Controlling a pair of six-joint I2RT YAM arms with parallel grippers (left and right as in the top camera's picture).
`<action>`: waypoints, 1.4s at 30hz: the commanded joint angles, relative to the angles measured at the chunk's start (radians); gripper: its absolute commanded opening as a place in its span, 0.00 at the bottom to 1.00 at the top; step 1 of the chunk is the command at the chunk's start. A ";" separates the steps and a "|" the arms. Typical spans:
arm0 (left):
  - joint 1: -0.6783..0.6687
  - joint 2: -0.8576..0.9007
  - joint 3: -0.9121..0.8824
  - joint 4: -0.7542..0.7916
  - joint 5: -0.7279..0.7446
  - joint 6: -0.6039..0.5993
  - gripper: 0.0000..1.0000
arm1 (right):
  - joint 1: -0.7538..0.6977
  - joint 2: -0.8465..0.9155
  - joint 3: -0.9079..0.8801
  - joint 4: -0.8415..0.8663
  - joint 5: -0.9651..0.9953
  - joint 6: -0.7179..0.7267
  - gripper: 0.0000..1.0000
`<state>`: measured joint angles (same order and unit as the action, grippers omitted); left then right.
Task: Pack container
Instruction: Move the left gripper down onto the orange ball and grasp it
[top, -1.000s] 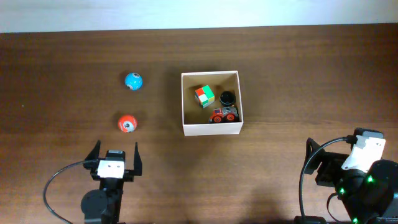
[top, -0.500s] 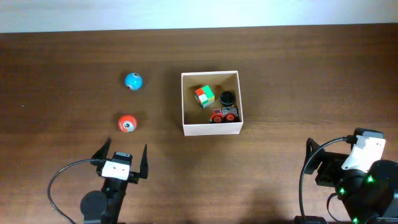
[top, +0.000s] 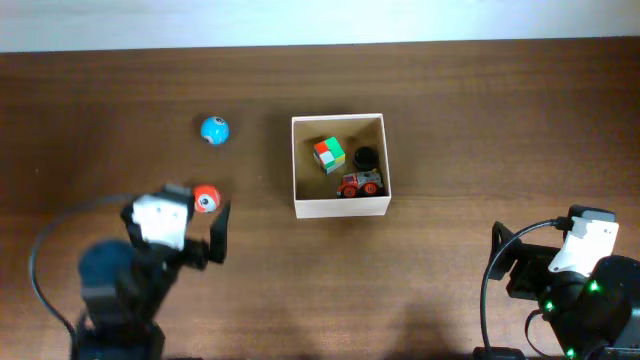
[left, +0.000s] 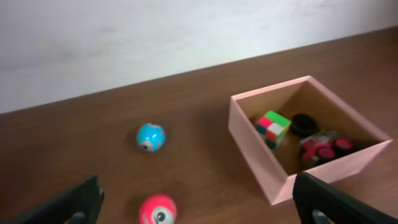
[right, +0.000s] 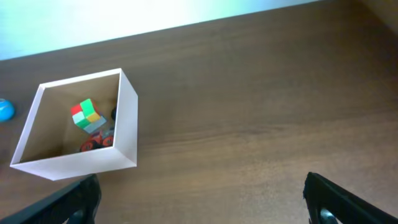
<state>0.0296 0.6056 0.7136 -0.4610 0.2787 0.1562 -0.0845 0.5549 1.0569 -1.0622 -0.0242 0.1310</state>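
Observation:
The container (top: 340, 208) is a square white cardboard box with a tan inside, at the table's middle; it also shows in the left wrist view (left: 249, 146) and the right wrist view (right: 81, 162). It holds a colourful cube (top: 328, 154), a black round piece (top: 366, 156) and a red toy car (top: 358, 185). A red ball (top: 206, 197) and a blue ball (top: 214, 130) lie left of it. My left gripper (top: 190, 225) is open, its fingers high above the table, still short of the red ball (left: 158, 210). My right gripper (top: 545, 262) is open and empty at the front right.
The brown wooden table (top: 480, 130) ends at a pale wall along the far edge. Black cables loop from both arm bases at the front.
My left arm has swung forward and up toward the red ball, now blurred with motion. The right arm and the toys have not moved.

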 joint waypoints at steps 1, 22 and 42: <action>0.006 0.158 0.119 -0.057 0.066 0.007 0.99 | -0.008 -0.003 0.000 0.002 0.013 0.001 0.99; 0.006 0.887 0.541 -0.473 -0.146 -0.160 0.99 | -0.008 -0.003 0.000 0.002 0.013 0.001 0.99; 0.006 1.207 0.627 -0.407 -0.194 -0.171 0.99 | -0.008 -0.003 0.000 0.002 0.013 0.001 0.99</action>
<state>0.0307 1.7981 1.3151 -0.8803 0.0959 -0.0017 -0.0845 0.5545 1.0561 -1.0622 -0.0242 0.1314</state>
